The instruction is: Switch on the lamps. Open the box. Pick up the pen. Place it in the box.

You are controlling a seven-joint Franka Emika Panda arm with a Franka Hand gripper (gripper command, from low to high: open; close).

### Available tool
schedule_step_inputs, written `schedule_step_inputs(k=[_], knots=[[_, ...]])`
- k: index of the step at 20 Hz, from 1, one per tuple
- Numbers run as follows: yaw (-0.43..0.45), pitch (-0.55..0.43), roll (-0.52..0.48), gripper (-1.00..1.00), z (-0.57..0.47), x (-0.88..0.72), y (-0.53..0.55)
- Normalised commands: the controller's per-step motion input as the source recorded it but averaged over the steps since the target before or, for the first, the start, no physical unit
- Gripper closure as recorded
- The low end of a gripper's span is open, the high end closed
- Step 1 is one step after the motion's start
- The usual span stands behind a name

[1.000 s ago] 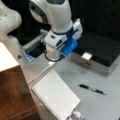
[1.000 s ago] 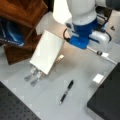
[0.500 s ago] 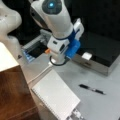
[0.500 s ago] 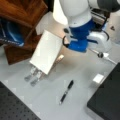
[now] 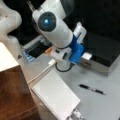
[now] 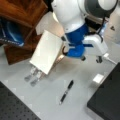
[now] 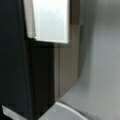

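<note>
The gripper, whose jaws are open, hangs at the closed box, while the pen lies lower right, lengthwise left-to-right.

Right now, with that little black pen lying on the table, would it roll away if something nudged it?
Probably. The pen looks slim and round, lying flat on the smooth grey table, so a sideways nudge could roll it. It seems stiff and light, being far smaller than the box. The gripper is clearly visible.

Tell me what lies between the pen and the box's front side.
Nothing: in a front view only bare grey table separates the pen from the box.
</note>
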Motion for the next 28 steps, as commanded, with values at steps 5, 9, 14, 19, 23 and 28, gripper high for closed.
schedule_step_inputs(k=[5,9,14,19,23,28], knots=[[0.028,0.017,0.255,-1.0,-0.02,0.41,0.02],[0.085,0.021,0.285,-1.0,-0.06,0.32,-0.07],[0.064,0.037,0.35,-1.0,-0.09,0.23,-0.12],[0.052,0.06,0.375,-1.0,-0.12,0.14,-0.13],[0.055,0.033,0.406,-1.0,-0.16,0.08,-0.12],[0.04,0.007,0.36,-1.0,-0.2,0.06,-0.07]])
